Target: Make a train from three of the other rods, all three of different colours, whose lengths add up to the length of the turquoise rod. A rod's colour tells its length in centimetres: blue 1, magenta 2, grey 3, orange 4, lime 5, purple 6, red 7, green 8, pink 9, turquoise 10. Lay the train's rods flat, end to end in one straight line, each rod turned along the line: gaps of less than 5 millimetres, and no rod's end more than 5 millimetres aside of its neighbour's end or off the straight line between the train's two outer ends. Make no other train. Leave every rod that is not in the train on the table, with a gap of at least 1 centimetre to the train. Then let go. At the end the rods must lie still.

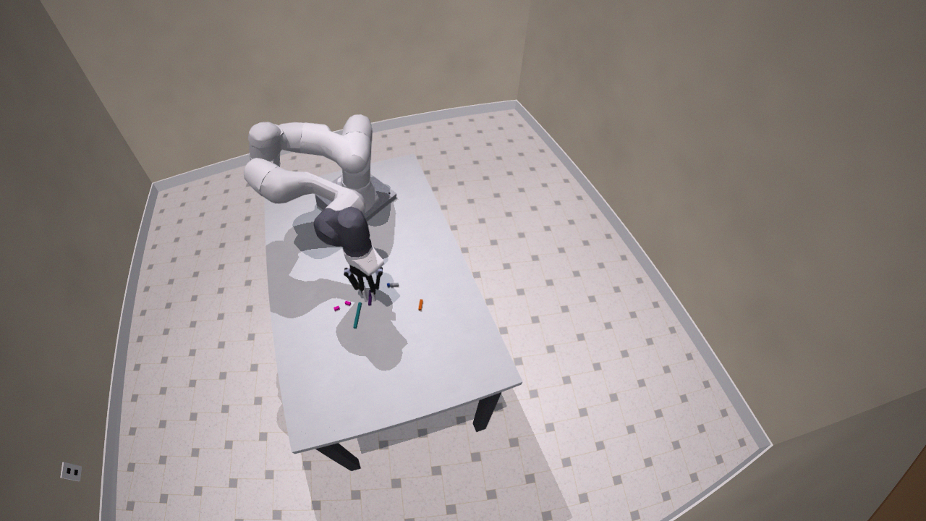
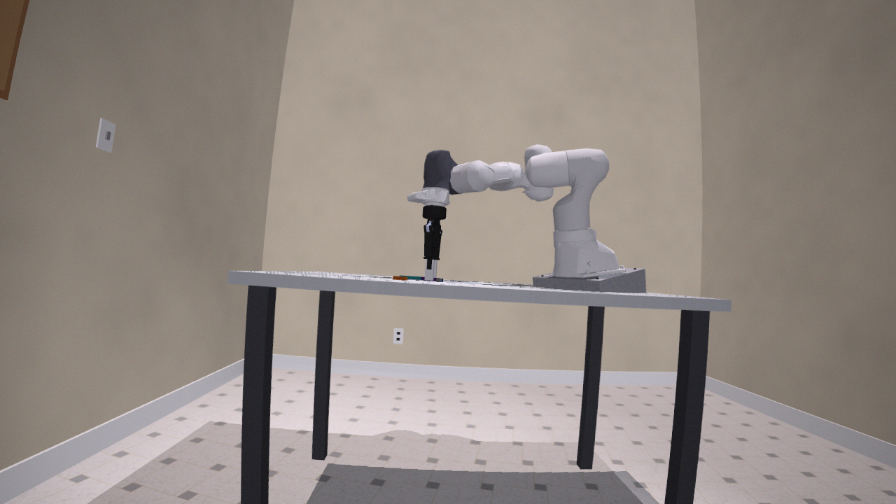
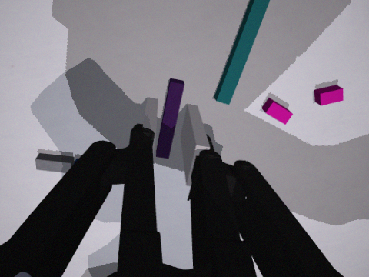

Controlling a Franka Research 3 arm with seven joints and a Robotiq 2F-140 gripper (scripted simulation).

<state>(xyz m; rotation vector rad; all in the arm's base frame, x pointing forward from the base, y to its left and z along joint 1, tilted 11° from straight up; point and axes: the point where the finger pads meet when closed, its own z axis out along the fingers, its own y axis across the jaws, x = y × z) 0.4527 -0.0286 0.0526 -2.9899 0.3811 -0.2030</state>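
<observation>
The purple rod lies flat between the fingertips of my gripper, which is down at the table, narrowly open, with a gap visible on each side of the rod. The turquoise rod lies beside them. The grey rod lies crosswise to the purple rod, with the blue rod at its end; a finger mostly hides the blue one in the wrist view. The orange rod lies apart, outside the wrist view.
One magenta rod lies near the turquoise rod's end. Another magenta rod lies farther out, turned differently. The arm's base stands at the back of the table.
</observation>
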